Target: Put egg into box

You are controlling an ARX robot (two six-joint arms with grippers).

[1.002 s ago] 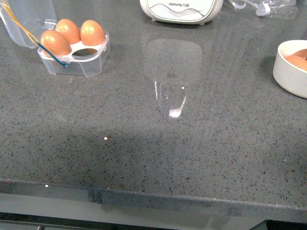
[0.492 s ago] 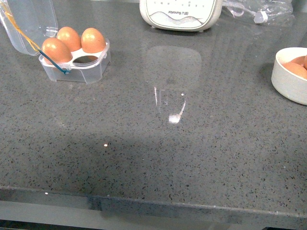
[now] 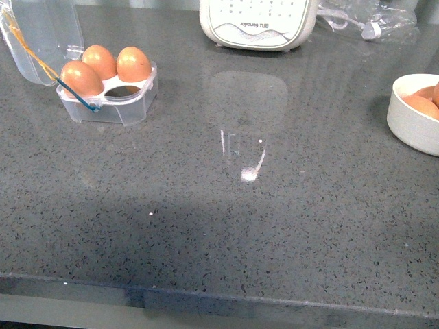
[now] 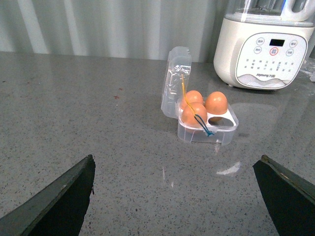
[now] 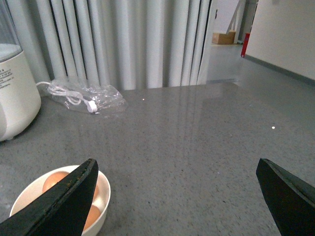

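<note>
The clear plastic box [image 3: 110,103] stands at the far left of the grey counter with its lid [image 3: 38,34] open and three brown eggs in it; one front cell is empty. It also shows in the left wrist view [image 4: 209,130]. More brown eggs [image 3: 420,104] lie in a white bowl [image 3: 411,127] at the right edge, also in the right wrist view [image 5: 54,179]. Neither gripper shows in the front view. My left gripper [image 4: 179,196] is open and empty, well short of the box. My right gripper [image 5: 177,196] is open and empty beside the bowl.
A white kitchen appliance [image 3: 259,24] stands at the back centre. A clear bag with a white cable [image 3: 367,20] lies at the back right. The counter's front edge [image 3: 219,295] runs along the bottom. Grey curtains [image 5: 123,39] hang behind the counter.
The front view has shifted slightly, so the box, bowl and appliance sit a little lower in the picture. Nothing on the counter has moved.
</note>
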